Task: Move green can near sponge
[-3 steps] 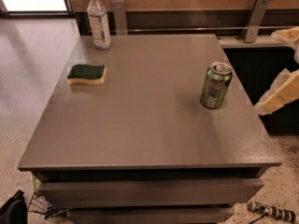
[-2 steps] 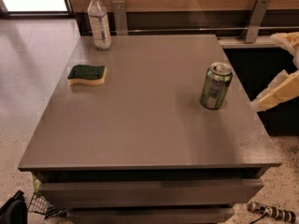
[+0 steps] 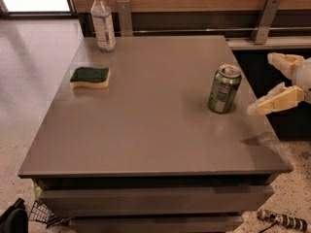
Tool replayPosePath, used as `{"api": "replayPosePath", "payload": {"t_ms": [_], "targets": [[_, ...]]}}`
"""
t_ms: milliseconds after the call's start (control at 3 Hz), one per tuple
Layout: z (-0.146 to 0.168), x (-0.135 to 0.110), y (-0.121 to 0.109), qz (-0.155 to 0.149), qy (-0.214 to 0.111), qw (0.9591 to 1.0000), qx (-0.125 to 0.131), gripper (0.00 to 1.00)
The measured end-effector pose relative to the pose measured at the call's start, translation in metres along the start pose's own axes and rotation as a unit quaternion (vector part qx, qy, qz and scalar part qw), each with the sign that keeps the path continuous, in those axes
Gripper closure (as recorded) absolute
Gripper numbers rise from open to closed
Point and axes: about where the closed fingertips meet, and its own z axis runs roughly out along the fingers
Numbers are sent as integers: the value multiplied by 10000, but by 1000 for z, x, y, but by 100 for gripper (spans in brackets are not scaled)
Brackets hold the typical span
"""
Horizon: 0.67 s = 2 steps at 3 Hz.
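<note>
Tool (image 3: 261, 84) was held open, empty, just right of the green can (image 3: 224, 89). It could be tipped by an off-centre finger strike; sponge (image 3: 90, 77) was seen well apart.

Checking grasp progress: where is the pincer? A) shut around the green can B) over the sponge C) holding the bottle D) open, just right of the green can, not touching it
D: the pincer stands open at the green can's right side, a gap between them.
</note>
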Motion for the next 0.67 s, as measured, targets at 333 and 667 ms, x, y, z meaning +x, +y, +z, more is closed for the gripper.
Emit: {"api": "replayPosePath", "payload": {"t_ms": [333, 667], "targets": [[18, 4, 2, 227, -475, 9985, -148, 0], [48, 8, 1, 81, -1161, 9929, -240, 0]]}}
